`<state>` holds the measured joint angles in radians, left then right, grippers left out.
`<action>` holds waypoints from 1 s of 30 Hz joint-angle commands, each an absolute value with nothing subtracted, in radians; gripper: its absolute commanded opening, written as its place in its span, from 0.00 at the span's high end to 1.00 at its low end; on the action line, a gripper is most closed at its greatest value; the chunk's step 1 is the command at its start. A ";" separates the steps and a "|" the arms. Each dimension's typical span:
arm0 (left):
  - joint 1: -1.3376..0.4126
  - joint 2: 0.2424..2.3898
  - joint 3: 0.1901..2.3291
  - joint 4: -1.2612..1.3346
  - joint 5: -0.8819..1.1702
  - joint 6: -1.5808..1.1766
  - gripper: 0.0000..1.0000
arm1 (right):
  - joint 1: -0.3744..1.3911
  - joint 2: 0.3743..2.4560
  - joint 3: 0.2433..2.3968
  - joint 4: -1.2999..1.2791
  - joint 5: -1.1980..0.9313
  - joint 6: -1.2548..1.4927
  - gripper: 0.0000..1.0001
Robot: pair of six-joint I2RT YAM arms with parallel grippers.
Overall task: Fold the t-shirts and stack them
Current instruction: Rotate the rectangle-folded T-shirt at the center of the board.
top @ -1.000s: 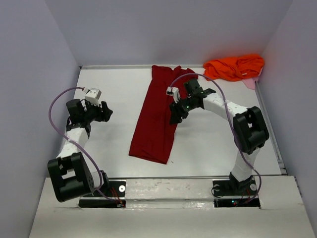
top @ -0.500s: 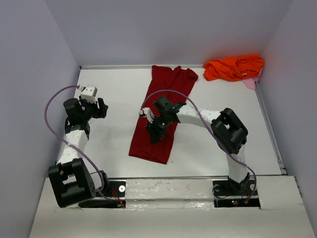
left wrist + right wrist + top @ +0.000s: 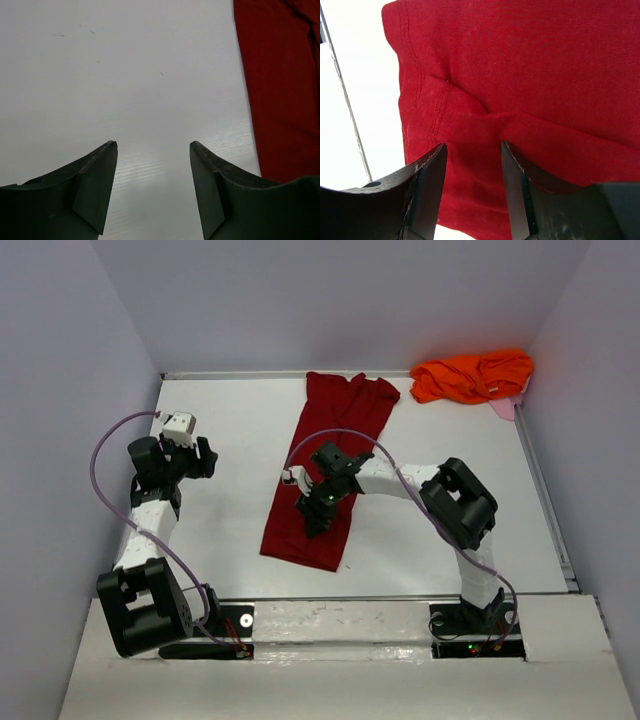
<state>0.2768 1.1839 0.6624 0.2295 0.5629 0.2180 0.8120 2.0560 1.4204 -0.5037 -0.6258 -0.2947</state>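
Red t-shirt [image 3: 325, 465] lies on the white table [image 3: 220, 530] as a long narrow strip, running from the far edge near the middle down toward the near edge and slanting to the left as it comes closer. Its near end is a straight edge. Orange t-shirt [image 3: 472, 376] sits crumpled in a heap at the far right corner, well apart from the red one and unfolded. A pale pink scrap [image 3: 506, 406] shows at its near right side; what it is cannot be determined. Right gripper [image 3: 312, 518] is reached across over the near part of the red strip. In the right wrist view its fingers [image 3: 427, 180] stand apart with a raised crease of red cloth [image 3: 530, 75] running between them, beside a stitched hem. Nothing is clamped. Whether the fingertips actually touch the cloth is unclear from this angle. Left gripper [image 3: 207, 457] is positioned over bare table on the left side, well apart from the red strip. The left wrist view shows its fingers [image 3: 97, 185] spread with only white surface between them, and the edge of the red cloth [image 3: 280, 90] visible to the right of the gripper [image 3: 152, 145]. The right gripper [image 3: 473, 145] holds nothing, and neither does the left.
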 commanded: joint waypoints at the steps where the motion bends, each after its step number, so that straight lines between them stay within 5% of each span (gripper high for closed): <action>1: 0.281 1.183 0.730 0.227 0.563 0.213 0.30 | 0.821 2.045 1.322 -0.563 -0.542 -0.327 0.47; 15: 0.279 1.178 0.732 0.202 0.623 0.218 0.30 | 0.790 1.893 1.216 -0.653 -0.400 -0.336 0.47; 25: 0.278 1.019 0.782 0.169 0.621 0.244 0.30 | 0.686 1.711 1.385 -0.701 -0.425 -0.345 0.45; 30: 0.279 1.104 0.995 -0.168 0.753 0.291 0.29 | 0.598 1.548 1.313 -0.701 -0.374 -0.359 0.39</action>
